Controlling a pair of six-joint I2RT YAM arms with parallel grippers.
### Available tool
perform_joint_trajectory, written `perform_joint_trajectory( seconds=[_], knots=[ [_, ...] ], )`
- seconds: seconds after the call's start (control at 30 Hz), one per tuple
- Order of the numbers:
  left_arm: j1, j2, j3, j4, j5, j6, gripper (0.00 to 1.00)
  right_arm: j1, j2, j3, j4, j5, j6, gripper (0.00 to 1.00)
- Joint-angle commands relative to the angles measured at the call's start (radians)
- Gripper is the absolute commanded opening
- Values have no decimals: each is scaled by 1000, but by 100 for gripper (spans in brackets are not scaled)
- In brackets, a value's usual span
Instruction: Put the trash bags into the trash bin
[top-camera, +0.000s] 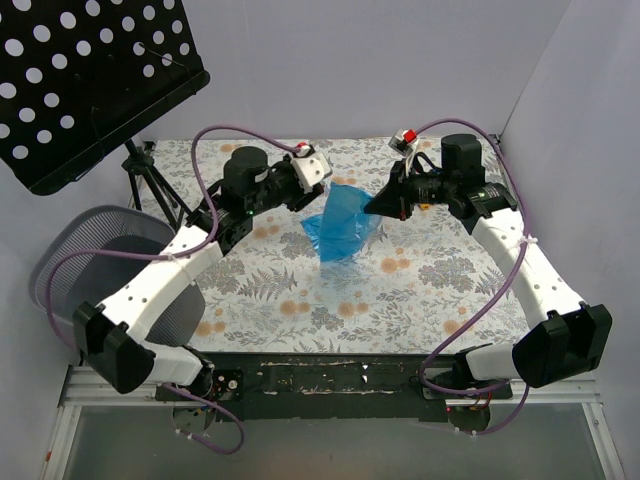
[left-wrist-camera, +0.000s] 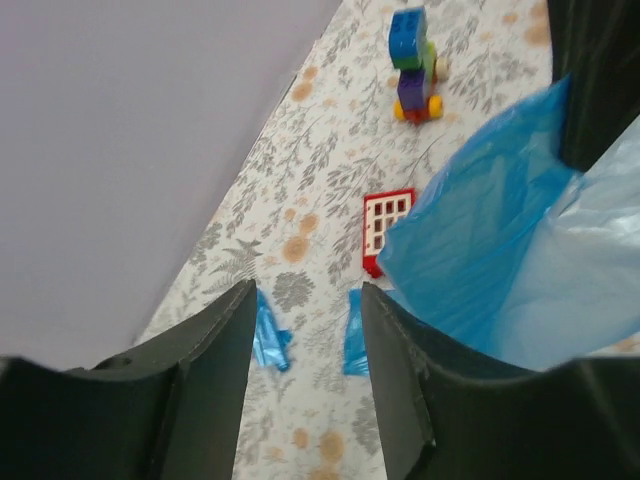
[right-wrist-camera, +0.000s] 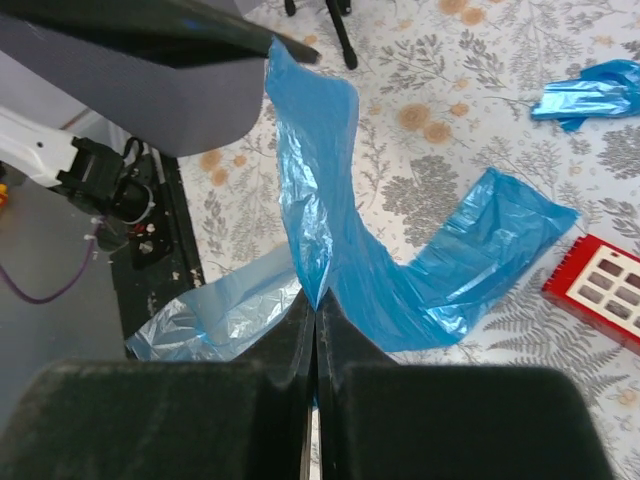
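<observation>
One grip only: bin (top-camera: 70, 255) by the table's near-left edge, blue bag (top-camera: 345, 225) hanging mid-table toward the far edge, right gripper (right-wrist-camera: 315, 305) pinched shut on its fold, left gripper (left-wrist-camera: 307, 295) open, empty, so I'd lift high before swinging left.

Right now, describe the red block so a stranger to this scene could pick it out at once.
Start at the flower-patterned table, then find the big blue plastic bag near its middle. The red block lies flat on the table by the bag's edge. It alone is flat and red with a white grid of windows, unlike the multicoloured toy car on yellow wheels.
</observation>
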Motion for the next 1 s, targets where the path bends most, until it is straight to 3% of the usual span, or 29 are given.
perform_joint_trajectory(
  seconds=[0.0,0.13,0.27,0.63,0.67,0.73,0.77,0.97],
  knots=[
    [6,-123,35,-1,139,-155,37,-8,-7,-24,101,-121,93,1],
    [6,-58,101,-60,378,-371,16,-8,-10,-33,116,-112,104,1],
    [8,-25,67,72,420,-632,2,-8,-13,-25,118,-57,119,1],
    [41,78,144,60,528,-823,0,-8,-62,-51,123,102,127,1],
    [44,87,143,74,522,-853,8,-8,-64,-51,123,103,125,1],
    [44,99,135,107,484,-919,35,-6,-64,-45,116,112,112,1],
    [44,110,135,121,474,-947,41,-8,-63,-44,115,115,107,1],
    [44,182,176,167,486,-998,41,-5,-69,-42,118,123,93,1]
  ],
)
